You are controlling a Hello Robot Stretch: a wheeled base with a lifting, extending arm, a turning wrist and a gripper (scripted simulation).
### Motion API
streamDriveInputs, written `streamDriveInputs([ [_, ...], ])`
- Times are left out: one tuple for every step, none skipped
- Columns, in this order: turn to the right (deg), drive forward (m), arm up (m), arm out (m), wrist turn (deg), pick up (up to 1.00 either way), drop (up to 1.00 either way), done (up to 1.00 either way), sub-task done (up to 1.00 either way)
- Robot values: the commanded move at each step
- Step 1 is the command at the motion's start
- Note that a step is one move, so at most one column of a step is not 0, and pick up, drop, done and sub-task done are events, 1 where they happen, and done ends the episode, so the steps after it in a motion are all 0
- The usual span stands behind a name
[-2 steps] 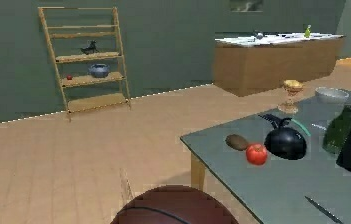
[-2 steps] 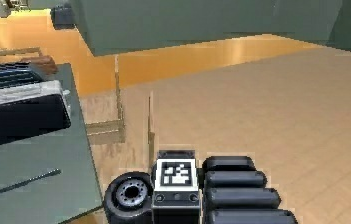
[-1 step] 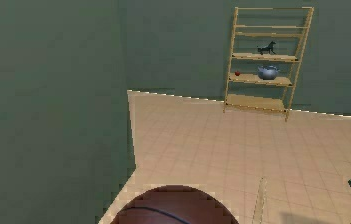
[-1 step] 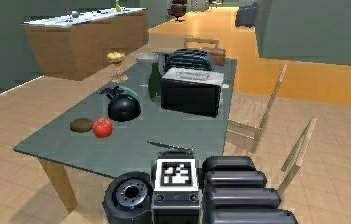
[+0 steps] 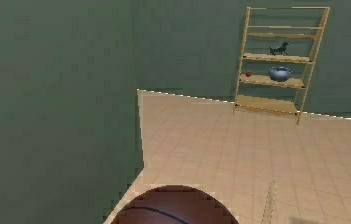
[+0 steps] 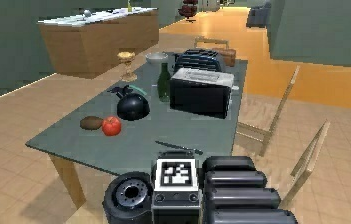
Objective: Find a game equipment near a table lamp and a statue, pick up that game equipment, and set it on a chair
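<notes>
The brown ball (image 5: pixel 173 206), seamed like a basketball, sits at the forward view's bottom edge by a green wall (image 5: pixel 53 100). Where it lies relative to the table (image 6: pixel 93 146) cannot be told. I judge it light, springy and prone to roll, best taken across its widest line. The gripper (image 6: pixel 133 197) is just short of the table's near edge, and I cannot tell its fingers' state or whether it holds anything. A wooden chair (image 6: pixel 263 122) stands just beside the table's right edge, with open floor (image 6: pixel 328 105) beyond.

On table (image 6: pixel 83 148): kettle (image 6: pixel 133 104), bottle (image 6: pixel 163 78); chair (image 6: pixel 270 112) right; counter (image 6: pixel 93 45) behind.
</notes>
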Motion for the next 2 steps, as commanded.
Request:
streamDriveInputs([
  [0.0,0.00,0.00,0.32,0.0,0.00,0.00,0.00,0.00],
  [0.0,0.00,0.00,0.00,39.0,0.00,0.00,0.00,0.00],
])
